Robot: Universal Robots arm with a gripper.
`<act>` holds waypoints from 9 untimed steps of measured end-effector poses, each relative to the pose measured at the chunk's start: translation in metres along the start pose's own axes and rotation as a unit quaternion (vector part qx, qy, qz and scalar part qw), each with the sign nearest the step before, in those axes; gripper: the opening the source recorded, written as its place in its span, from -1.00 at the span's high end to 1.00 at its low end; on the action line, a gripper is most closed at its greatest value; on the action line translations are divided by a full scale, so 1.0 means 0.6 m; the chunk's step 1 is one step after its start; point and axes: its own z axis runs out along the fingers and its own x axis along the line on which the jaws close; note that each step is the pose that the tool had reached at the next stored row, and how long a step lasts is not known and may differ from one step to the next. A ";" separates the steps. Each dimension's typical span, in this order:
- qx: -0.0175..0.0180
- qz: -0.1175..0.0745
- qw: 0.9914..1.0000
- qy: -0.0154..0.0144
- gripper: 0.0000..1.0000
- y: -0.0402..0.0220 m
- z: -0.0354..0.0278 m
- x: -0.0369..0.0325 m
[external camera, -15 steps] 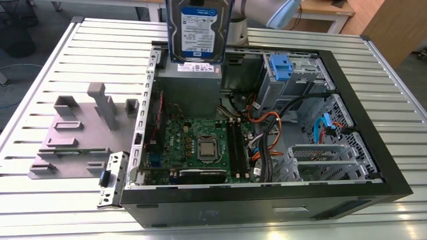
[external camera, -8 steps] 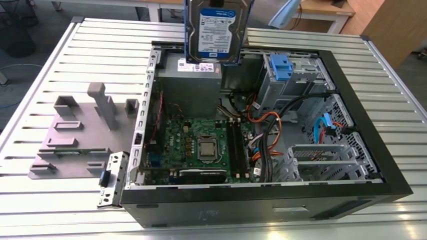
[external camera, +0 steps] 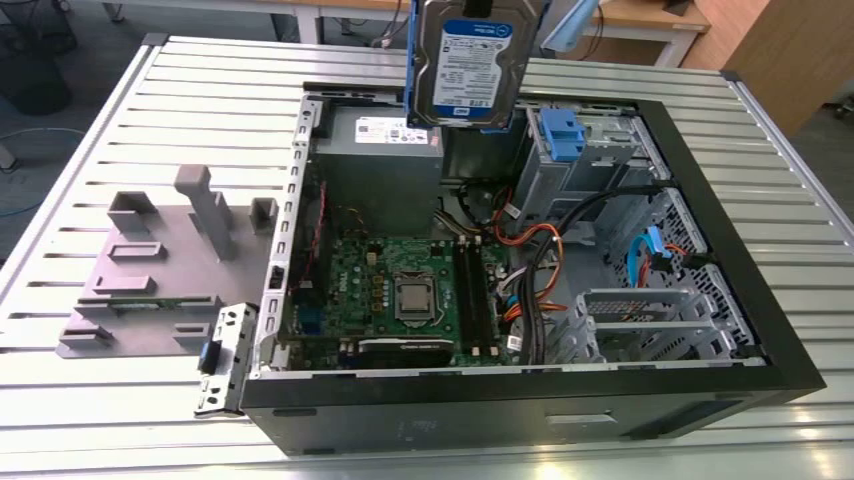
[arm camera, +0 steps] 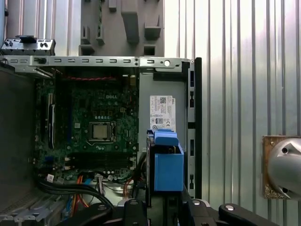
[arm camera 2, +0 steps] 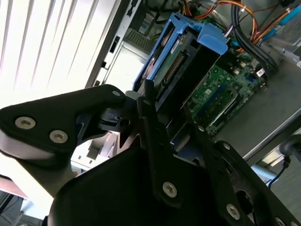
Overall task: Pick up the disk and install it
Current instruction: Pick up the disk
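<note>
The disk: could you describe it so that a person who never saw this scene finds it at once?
Start at the open computer case on the slatted table. Above the grey power supply inside it, the gripper holds the disk upright. It alone is a silver drive with a white-and-blue label in a blue frame; the blue piece in the case is bare plastic.

I see a ribbed metal table (external camera: 787, 150), brightly lit. Beyond the table stand a wooden desk (external camera: 647, 18) and a wooden cabinet (external camera: 787, 55); grey floor (external camera: 54, 135) lies beside it.
</note>
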 end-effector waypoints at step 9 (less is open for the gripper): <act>0.000 0.000 1.000 0.000 0.30 -0.019 -0.001 0.000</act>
